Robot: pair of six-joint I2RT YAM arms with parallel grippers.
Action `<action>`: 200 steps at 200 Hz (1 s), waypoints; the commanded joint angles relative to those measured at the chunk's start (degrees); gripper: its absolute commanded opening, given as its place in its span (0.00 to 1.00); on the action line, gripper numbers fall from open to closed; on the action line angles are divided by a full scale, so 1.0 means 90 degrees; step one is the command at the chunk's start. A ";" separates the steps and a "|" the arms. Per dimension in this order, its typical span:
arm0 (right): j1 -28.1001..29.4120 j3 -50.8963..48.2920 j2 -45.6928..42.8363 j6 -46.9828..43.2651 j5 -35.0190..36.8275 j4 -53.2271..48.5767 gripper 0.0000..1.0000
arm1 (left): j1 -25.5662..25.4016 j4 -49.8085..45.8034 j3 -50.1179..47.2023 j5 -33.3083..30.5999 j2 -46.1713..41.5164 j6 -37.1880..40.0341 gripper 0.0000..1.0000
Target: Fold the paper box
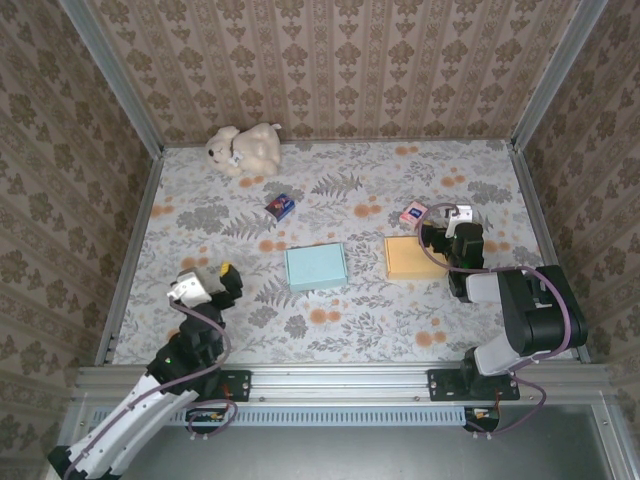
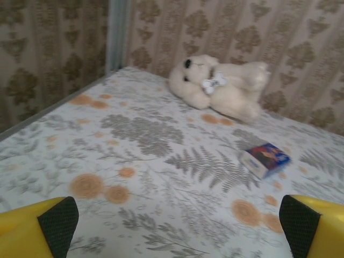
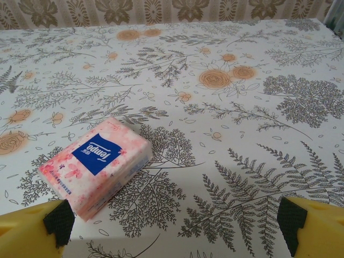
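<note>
Top view: the blue paper box [image 1: 316, 267] lies flat near the middle of the counter [image 1: 340, 330]. A yellow box [image 1: 413, 258] lies near it at 3 o'clock, possibly paper too. The left claw [image 1: 222, 278] hangs at the blue box's 9 o'clock, apart from it. The right claw [image 1: 432, 230] is at the yellow box's 1 o'clock corner, beside a pink tissue pack [image 1: 413, 212]. A teddy bear [image 1: 243, 148] lies at 11 o'clock by the back wall.

Left wrist: the claw is released and holds nothing. The bear is at 1 o'clock and a small dark pack [image 2: 264, 158] at 3.

Right wrist: the claw is spread wide and empty, with the tissue pack at 8 o'clock, just beside the left pad [image 3: 58, 221].
</note>
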 commanded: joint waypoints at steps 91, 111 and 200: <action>-0.0024 0.0080 0.0026 -0.0075 -0.0134 0.0207 1.00 | 0.2666 0.1025 -0.0575 0.1026 0.0132 -0.0446 1.00; -0.0027 0.0079 0.0026 -0.0074 -0.0129 0.0207 1.00 | 0.3400 0.1531 -0.0607 0.1053 0.0715 -0.0734 1.00; -0.0028 0.0080 0.0026 -0.0073 -0.0144 0.0207 1.00 | 0.4545 0.4441 0.0250 0.1634 0.5192 -0.0763 1.00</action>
